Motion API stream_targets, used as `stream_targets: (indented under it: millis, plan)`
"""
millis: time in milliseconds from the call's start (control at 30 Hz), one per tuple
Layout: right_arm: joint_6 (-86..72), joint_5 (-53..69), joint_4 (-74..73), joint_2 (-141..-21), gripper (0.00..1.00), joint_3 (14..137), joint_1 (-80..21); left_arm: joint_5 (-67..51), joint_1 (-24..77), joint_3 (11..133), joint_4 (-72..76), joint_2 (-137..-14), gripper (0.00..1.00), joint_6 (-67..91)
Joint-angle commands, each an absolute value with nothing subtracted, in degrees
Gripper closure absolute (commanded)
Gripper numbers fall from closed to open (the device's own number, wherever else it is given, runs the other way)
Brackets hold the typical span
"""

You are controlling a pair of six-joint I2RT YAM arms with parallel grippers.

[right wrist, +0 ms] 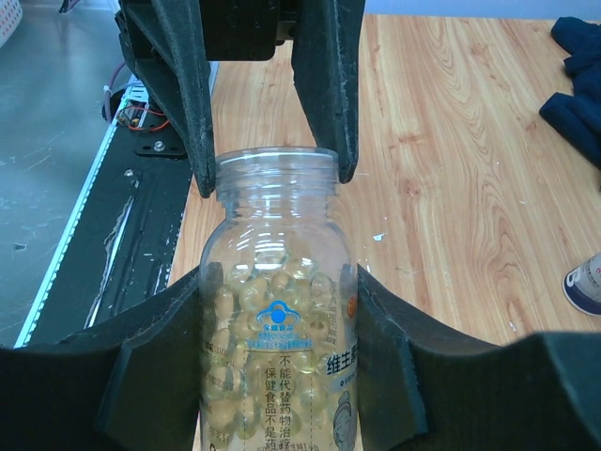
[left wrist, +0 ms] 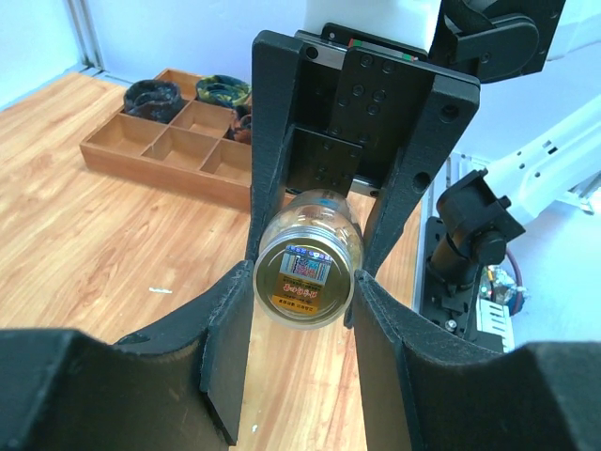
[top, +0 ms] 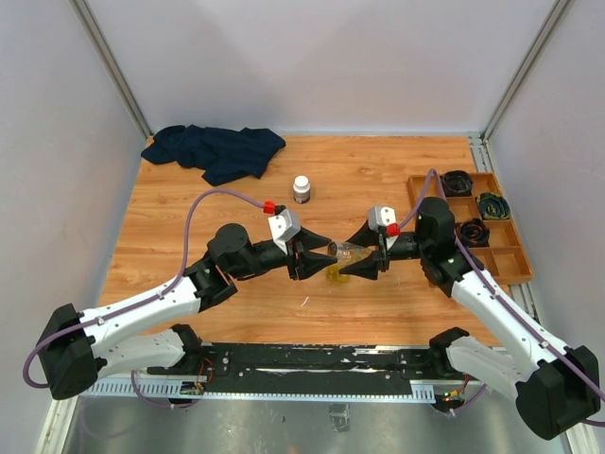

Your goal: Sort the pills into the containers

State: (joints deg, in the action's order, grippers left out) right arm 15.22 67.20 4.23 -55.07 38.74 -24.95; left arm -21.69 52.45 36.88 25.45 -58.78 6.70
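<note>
The pill bottle [top: 346, 250] is held level above the desk [top: 189, 189], at the centre of the top frame, bridged between both tools. Only in the right wrist view are its yellowish pills [right wrist: 268, 296] and printed label made out. Only in the left wrist view is its round gold end face shown. Its body is pinched by the right tool [top: 367, 253], and its neck is pinched by the left tool [top: 323, 252].

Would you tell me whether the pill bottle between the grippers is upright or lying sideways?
Sideways: the top view shows the clear pill bottle horizontal, between the left gripper and right gripper, neck toward the left one.
</note>
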Motion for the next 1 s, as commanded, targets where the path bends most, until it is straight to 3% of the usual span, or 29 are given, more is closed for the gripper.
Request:
stream_targets:
  millis: [0,367,800,900,967]
  plan:
    - [15.1,67.6,8.3,-53.9,0.99,40.3,-24.3,-24.3,52.5,36.6,26.2,-59.0,0.65,11.0]
    - [14.9,67.7,8.5,-54.1,0.99,40.2,-24.3,-23.7,52.6,34.9,27.9,-60.6,0.56,12.7]
    - [14.9,67.5,8.5,-54.3,1.00,40.2,-24.3,-19.4,52.6,32.6,28.6,-53.8,0.21,13.5]
    - [14.9,67.5,8.5,-54.2,0.99,40.2,-24.3,-17.8,52.6,31.4,28.3,-50.8,0.05,14.5]
    - [14.9,67.5,8.5,-54.1,0.99,40.2,-24.3,-15.2,52.5,30.8,27.7,-48.5,0.01,17.0]
